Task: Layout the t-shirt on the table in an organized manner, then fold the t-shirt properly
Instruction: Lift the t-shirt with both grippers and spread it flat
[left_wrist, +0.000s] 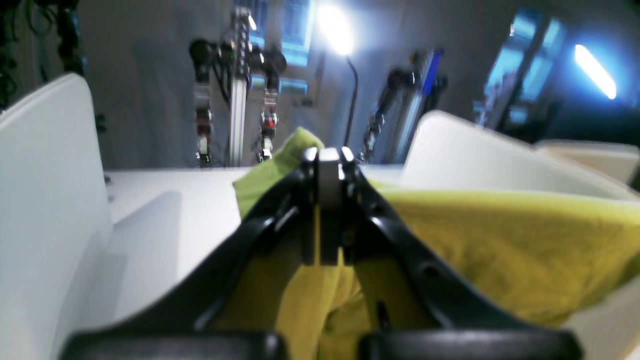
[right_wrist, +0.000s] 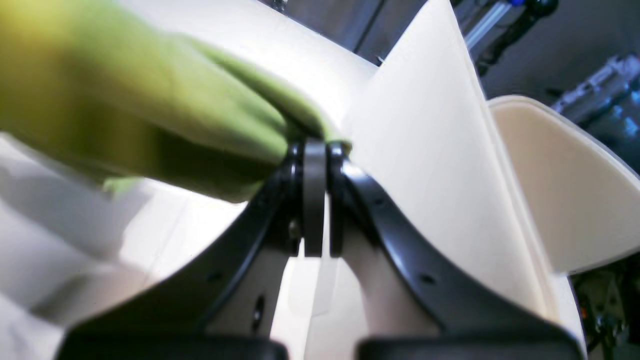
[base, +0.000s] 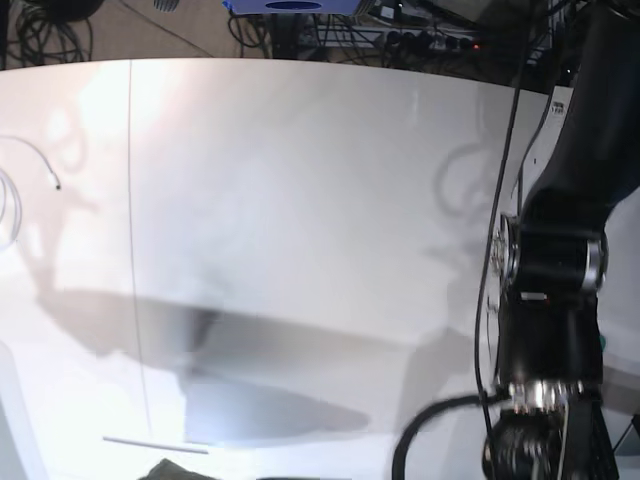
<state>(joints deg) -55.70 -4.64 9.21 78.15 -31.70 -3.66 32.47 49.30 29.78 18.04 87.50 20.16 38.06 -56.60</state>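
Olive-green t-shirt (left_wrist: 500, 250) hung pinched in both grippers above the white table (base: 300, 200). We saw the left gripper (left_wrist: 329, 155) and right gripper (right_wrist: 315, 147) each clamped tight on cloth.

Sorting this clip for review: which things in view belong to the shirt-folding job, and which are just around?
Part of the job:
- t-shirt, pinched by both shut grippers
- left gripper
- right gripper
- table

Just around:
- cables beyond the table's far edge
- thin wire at the table's side
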